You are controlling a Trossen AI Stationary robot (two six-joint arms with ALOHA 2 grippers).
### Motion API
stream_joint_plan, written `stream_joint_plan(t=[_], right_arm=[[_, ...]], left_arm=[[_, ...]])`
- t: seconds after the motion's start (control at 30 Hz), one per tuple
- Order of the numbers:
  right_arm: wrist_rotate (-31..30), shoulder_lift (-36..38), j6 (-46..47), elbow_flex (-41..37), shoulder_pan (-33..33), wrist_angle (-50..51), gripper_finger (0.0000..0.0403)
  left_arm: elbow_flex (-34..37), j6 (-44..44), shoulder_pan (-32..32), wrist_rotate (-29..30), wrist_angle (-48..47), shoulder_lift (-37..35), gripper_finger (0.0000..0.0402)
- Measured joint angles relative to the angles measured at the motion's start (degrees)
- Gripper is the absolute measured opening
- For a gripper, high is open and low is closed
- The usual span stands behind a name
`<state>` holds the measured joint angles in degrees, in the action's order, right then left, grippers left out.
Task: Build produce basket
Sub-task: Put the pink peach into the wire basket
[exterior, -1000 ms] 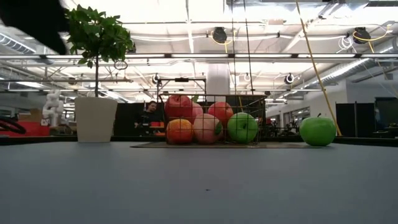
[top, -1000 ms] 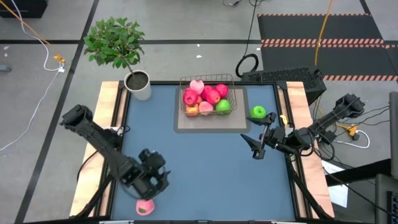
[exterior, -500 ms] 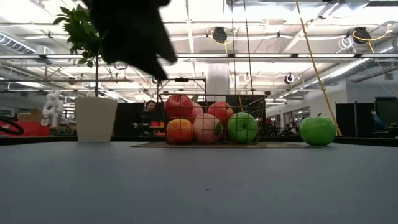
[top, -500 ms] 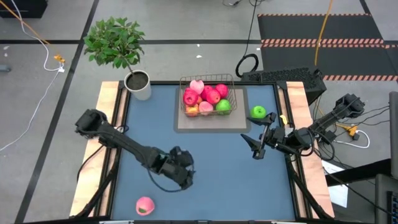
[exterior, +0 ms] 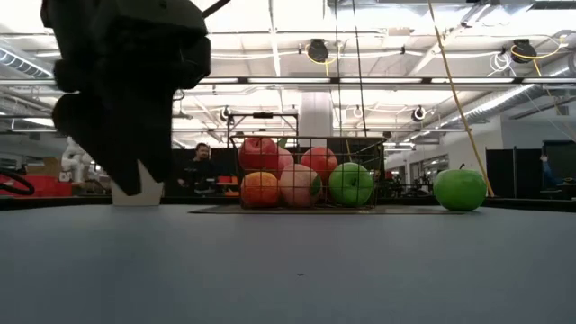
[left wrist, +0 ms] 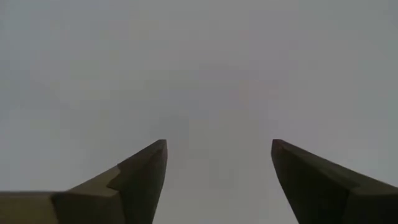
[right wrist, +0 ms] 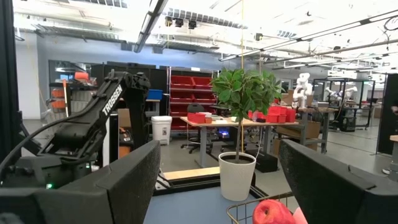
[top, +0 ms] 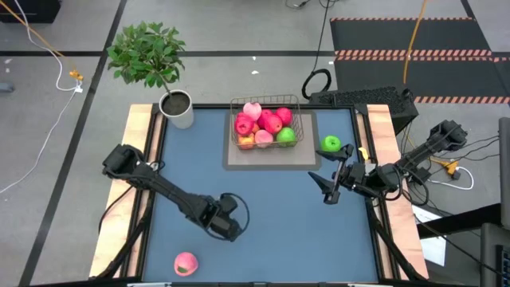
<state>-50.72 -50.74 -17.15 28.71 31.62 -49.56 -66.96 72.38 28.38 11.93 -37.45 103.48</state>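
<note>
The wire basket [top: 267,127] stands on a grey mat at the table's far middle and holds several fruits: red, pink, orange and one green. It also shows in the low view [exterior: 306,173]. A green apple [top: 331,144] sits on the table right of the basket. A pink peach [top: 185,263] lies near the front edge, left of centre. My left gripper [top: 226,225] hangs open and empty over bare table, right of and beyond the peach; its wrist view [left wrist: 217,149] shows only table between the fingers. My right gripper [top: 321,188] waits open at the right, near the green apple.
A potted plant [top: 177,108] in a pale pot stands at the far left corner. Wooden rails [top: 142,159] run along the table's left and right sides. Bare blue table lies between the basket and the front edge. A person shows in the room behind [exterior: 202,166].
My left gripper has gone from just above the pink peach toward the table's right edge and a little toward the far edge, then has nearly stopped. The peach lies where it was, near the front edge.
</note>
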Motion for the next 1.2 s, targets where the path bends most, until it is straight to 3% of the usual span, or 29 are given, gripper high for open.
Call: stream_joint_plan(t=[0.77,0.83,1.0,1.2], right_arm=[[0.0,0.0,0.0,0.0,0.0,0.0,0.032],[0.0,0.0,-0.1,0.0,0.0,0.0,0.032],[0.0,0.0,-0.2,0.0,0.0,0.1,0.032],[0.0,0.0,-0.2,0.0,0.0,0.1,0.032]], left_arm=[[0.0,3.4,0.5,-4.5,-5.1,0.0,0.0333],[0.0,3.9,0.2,-9.3,-5.5,0.0,0.0331],[0.0,8.4,1.0,-29.7,-8.1,-0.1,0.0324],[0.0,11.2,8.0,-37.1,-7.9,-0.1,0.0315]])
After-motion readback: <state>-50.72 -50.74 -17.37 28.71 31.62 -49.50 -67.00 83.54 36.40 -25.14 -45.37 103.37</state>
